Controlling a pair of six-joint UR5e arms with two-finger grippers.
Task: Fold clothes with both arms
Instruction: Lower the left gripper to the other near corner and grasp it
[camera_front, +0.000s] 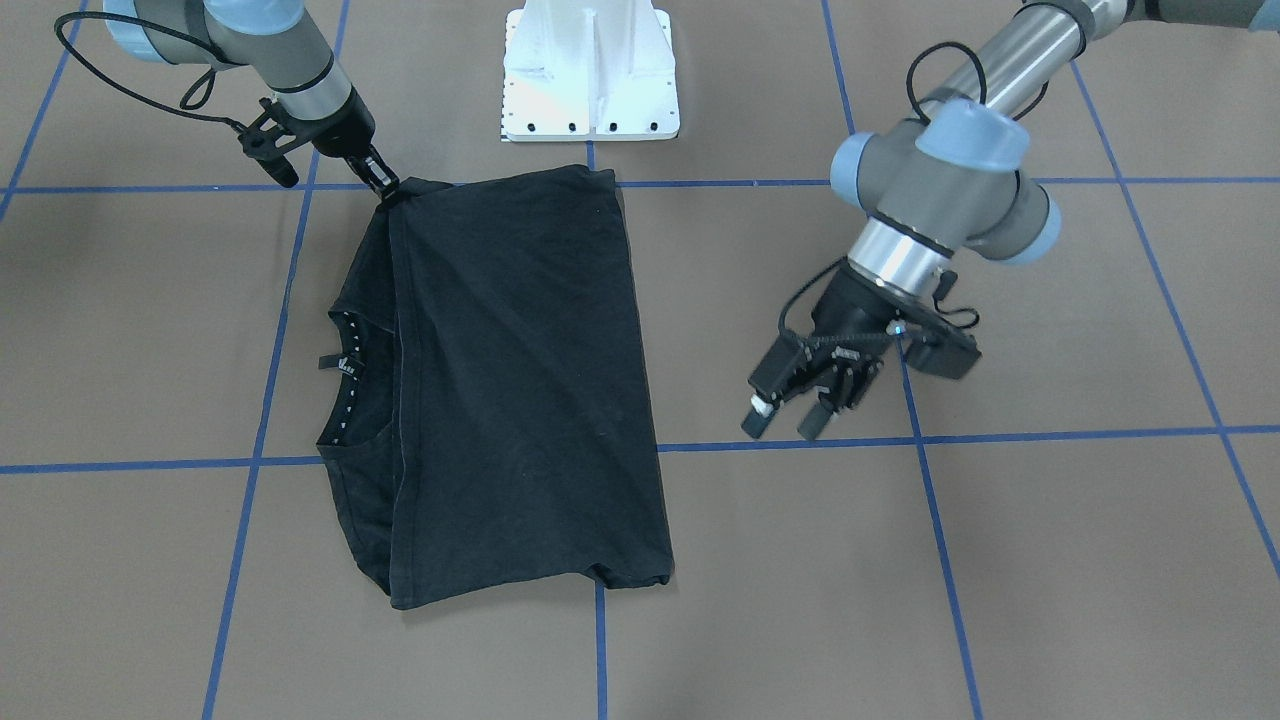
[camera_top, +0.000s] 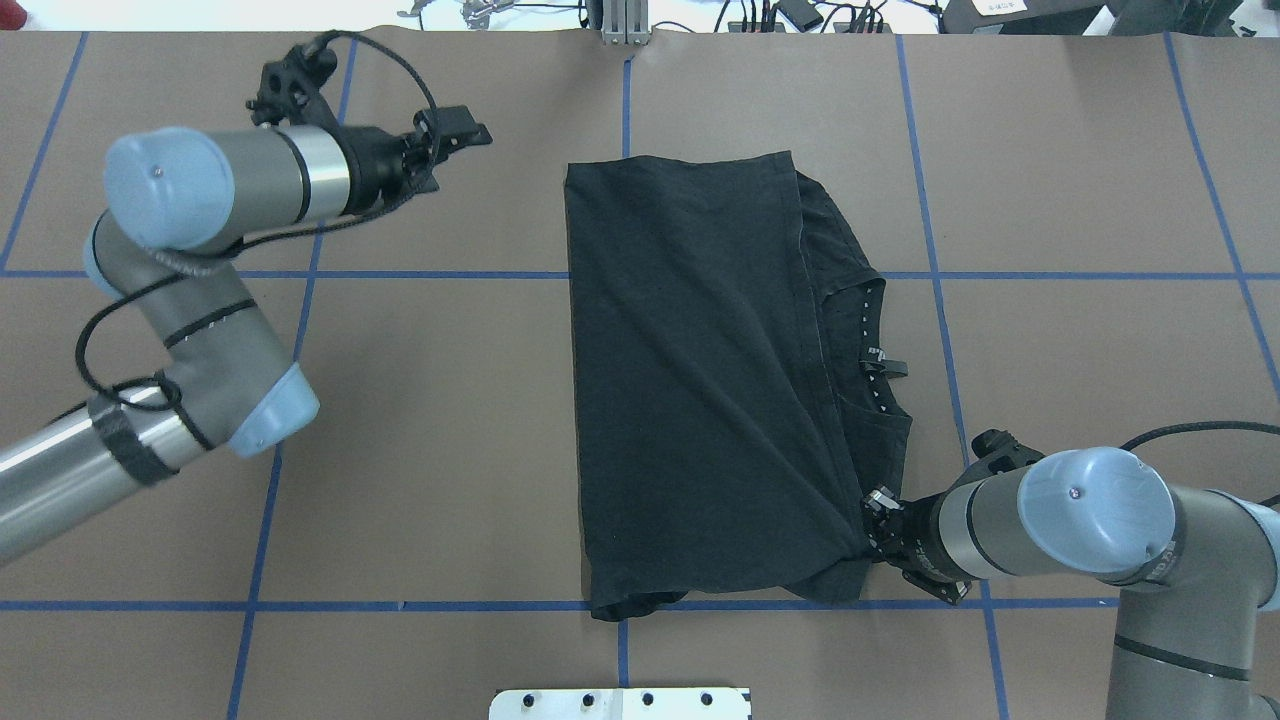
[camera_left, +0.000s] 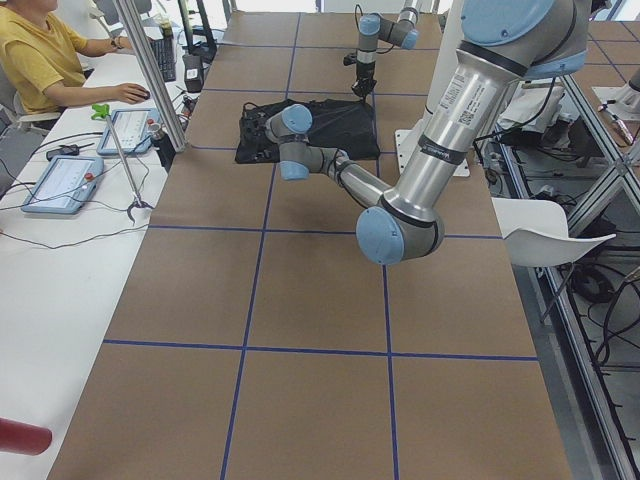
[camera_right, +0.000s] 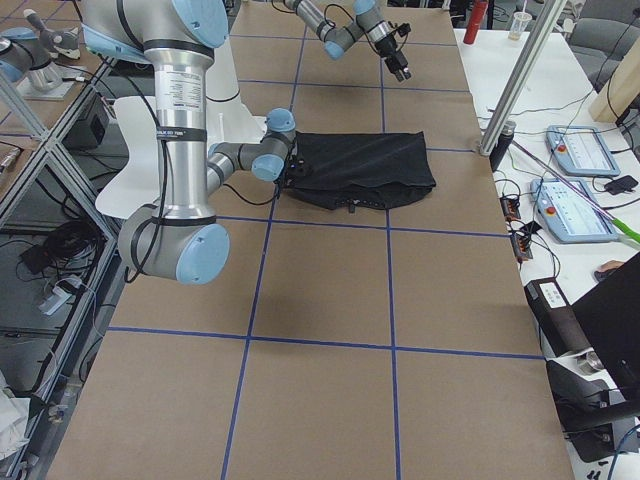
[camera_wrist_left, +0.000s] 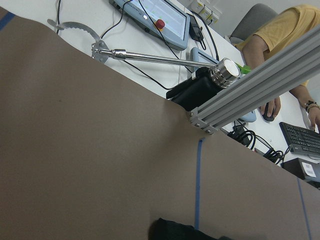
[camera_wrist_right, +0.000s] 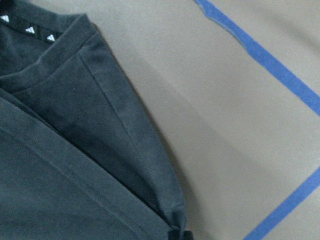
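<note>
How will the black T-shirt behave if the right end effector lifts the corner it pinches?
Probably floppy: the black T-shirt lies flat in soft folded layers, with creases running toward the corner at the right end effector. Lifted there alone, it would likely drape and unfold, not keep its shape. It looks thin, so probably light.

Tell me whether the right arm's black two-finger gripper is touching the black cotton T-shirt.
Touching. The front-facing view shows the right gripper pinching a corner of the black cotton T-shirt, with creases running toward its tips.

The T-shirt is soft matt cloth (table covering: smooth matt paper).
</note>
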